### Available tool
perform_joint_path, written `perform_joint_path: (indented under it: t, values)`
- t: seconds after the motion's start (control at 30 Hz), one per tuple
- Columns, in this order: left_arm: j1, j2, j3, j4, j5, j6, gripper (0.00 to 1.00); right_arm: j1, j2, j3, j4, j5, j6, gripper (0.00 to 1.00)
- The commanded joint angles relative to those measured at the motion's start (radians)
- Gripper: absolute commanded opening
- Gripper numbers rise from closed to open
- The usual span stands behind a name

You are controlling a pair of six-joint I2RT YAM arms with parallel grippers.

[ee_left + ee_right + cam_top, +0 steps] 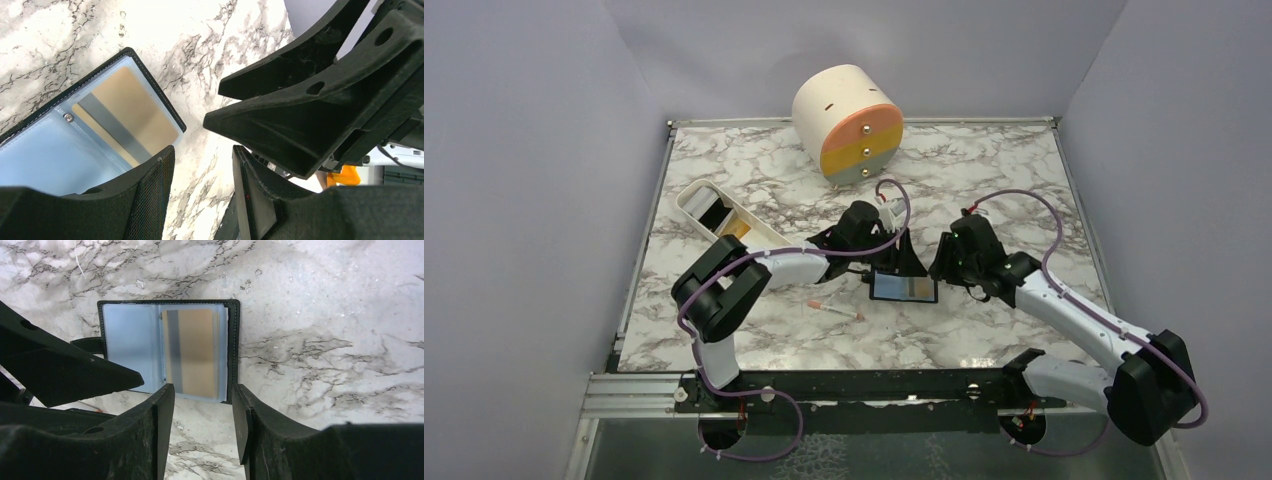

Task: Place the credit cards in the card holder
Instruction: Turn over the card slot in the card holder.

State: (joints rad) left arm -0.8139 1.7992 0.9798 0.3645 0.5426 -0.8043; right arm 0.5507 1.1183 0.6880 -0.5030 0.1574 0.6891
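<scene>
Right gripper (202, 390), parted and empty, hovers over open card holder (130, 345); left gripper (202, 155) likewise. Hazard: a brushing finger could drag the sleeved orange-yellow card (197, 350) out.

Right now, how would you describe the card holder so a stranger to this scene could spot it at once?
On the marble table, look to the middle, nearer than the round drawer box. The card holder lies open flat there: a black-edged case with clear pockets, one holding an orange card, unlike the white tray or the thin stick to its left.
</scene>
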Motion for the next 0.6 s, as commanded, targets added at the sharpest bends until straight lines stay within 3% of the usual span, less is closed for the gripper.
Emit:
perform_joint_path:
  t: [0.0,0.33,0.57]
  values:
    - [-0.007,-0.039,0.015,-0.047,-0.032,0.061,0.48,0.002,-0.041,0.047,-0.047,0.055,0.018,0.47]
    - [0.038,-0.137,0.144,-0.430,-0.245,0.345,0.51,0.002,-0.086,0.031,0.048,-0.080,-0.063,0.47]
    - [0.177,-0.231,0.227,-0.654,-0.358,0.538,0.54,0.001,-0.082,0.025,0.091,-0.115,-0.085,0.47]
